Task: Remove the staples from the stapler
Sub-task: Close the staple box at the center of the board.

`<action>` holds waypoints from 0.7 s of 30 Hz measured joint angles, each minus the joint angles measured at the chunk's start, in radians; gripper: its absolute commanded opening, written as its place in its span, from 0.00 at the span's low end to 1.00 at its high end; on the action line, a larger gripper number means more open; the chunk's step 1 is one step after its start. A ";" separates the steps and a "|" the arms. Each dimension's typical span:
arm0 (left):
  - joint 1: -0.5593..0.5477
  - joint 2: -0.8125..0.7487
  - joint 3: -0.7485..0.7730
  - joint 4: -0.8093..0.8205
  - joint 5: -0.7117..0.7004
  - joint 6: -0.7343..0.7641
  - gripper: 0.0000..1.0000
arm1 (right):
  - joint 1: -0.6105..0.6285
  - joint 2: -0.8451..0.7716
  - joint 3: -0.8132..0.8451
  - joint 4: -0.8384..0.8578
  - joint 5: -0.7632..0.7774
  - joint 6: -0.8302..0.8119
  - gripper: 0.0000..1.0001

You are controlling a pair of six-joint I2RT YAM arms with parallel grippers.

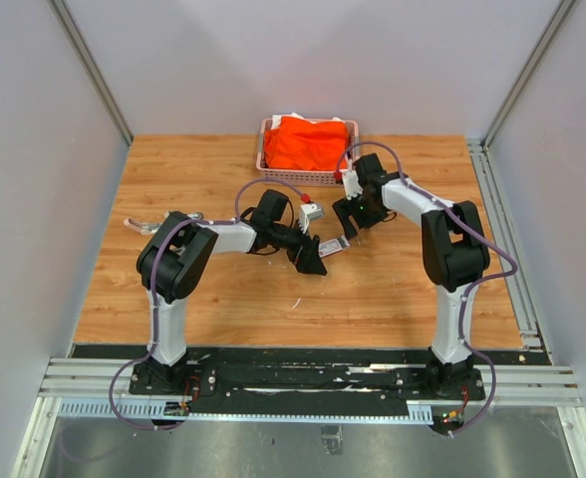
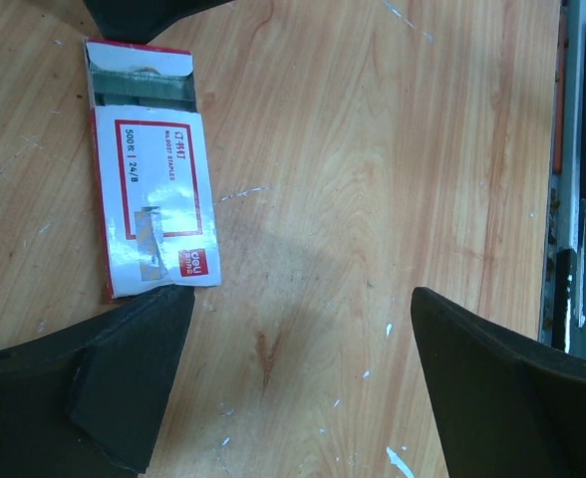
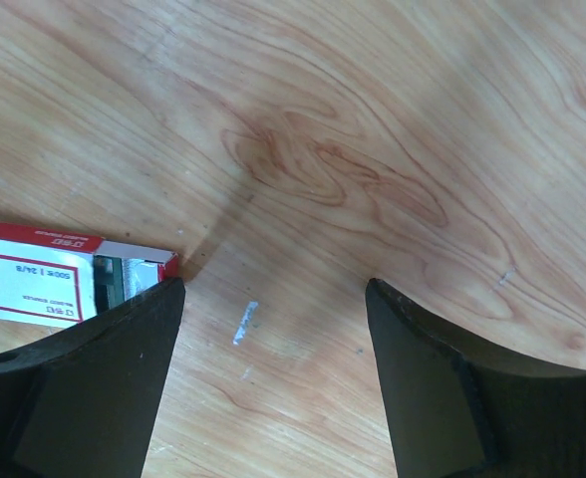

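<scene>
Two arms meet over the middle of the wooden worktop (image 1: 403, 289) on my overhead feed. The left pincer (image 2: 303, 297) hangs with its jaws wide apart and nothing between them. The right pincer (image 3: 274, 285) is likewise spread and empty.

Bare wood lies open on the near side and out to the left and right. On the far side a pink basket (image 1: 303, 178) of orange cloth (image 1: 308, 144) sits close to the right arm's wrist, and a metal rail (image 1: 497, 209) runs along the right edge.

The staples (image 3: 244, 322) I can find are in their box. One short pale scuff marks the wood between the right fingers (image 3: 94, 378), touching neither, and the left wrist view shows a thin scuff beside the staple box (image 2: 158, 199).

That white, red-bordered box lies flat, its open end showing grey strips inside. The left fingertip (image 2: 163, 319) overlaps its closed end in the picture; whether they touch I cannot tell. The right wrist view shows the open end and part of the printed face, cut off by the frame edge and a finger.

From above, the box is a pale smudge between the pincers. A small white-and-red object (image 1: 311, 210) just beyond the left pincer is too small to name, and a pale thing (image 1: 139, 223) by the left arm's elbow is half hidden.
</scene>
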 measured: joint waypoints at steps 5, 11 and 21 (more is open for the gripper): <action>0.000 0.000 0.000 0.000 0.000 -0.001 0.98 | 0.018 0.002 0.000 0.017 -0.013 0.001 0.75; 0.000 0.000 0.000 0.001 0.000 -0.003 0.98 | 0.018 0.002 -0.002 0.028 -0.037 0.010 0.75; 0.000 0.000 -0.006 0.014 -0.002 -0.012 0.98 | 0.034 0.002 -0.004 0.036 -0.079 0.012 0.75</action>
